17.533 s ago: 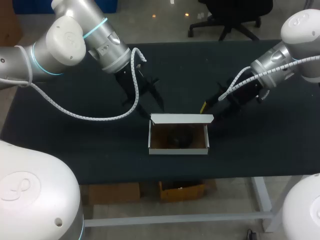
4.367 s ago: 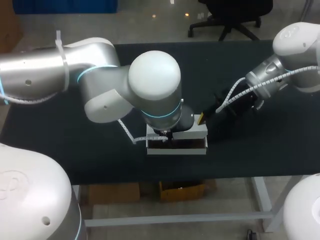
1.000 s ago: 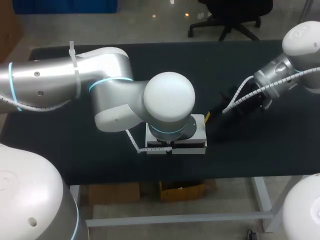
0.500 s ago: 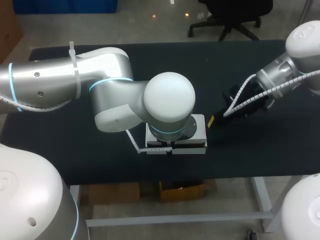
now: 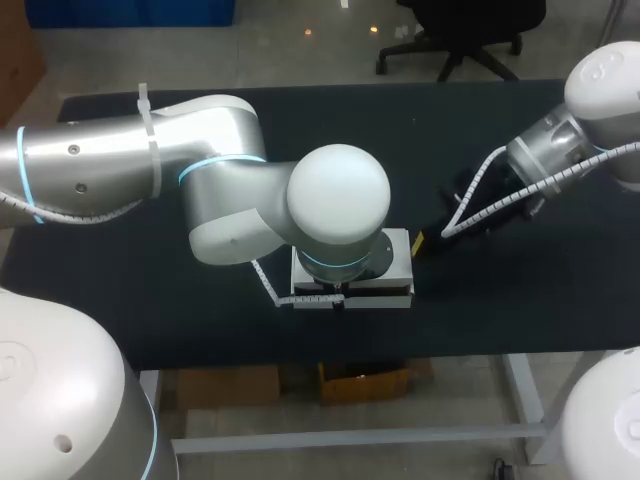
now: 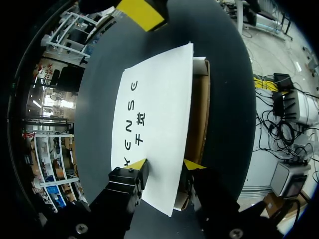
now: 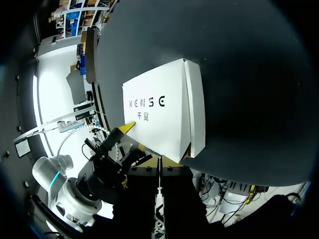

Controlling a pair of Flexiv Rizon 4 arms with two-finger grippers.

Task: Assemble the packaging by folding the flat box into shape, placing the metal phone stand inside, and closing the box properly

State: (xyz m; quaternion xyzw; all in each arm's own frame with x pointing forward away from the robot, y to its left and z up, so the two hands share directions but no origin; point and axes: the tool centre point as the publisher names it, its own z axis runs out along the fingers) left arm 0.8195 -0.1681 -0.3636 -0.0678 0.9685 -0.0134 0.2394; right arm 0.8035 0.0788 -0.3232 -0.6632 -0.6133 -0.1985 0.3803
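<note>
Okay, my left tool [image 6: 165, 165] sits apart, straddling the lid's [image 6: 154, 114] free edge; my right tool [image 5: 418, 241] is pinched together just beside the white box [image 5: 400, 262].

The box [image 6: 155, 119] is smooth matt white cardboard, raw brown inside; the table top [image 5: 520, 300] is matt black; the left arm [image 5: 225, 205] wears glossy white and satin silver shells.

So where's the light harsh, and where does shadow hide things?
Head view: the left arm's white joint shines and covers much of the box. Left wrist view: the lid is bright, the gap under its edge darker. Right wrist view: the lid glows against the dark table.
</note>
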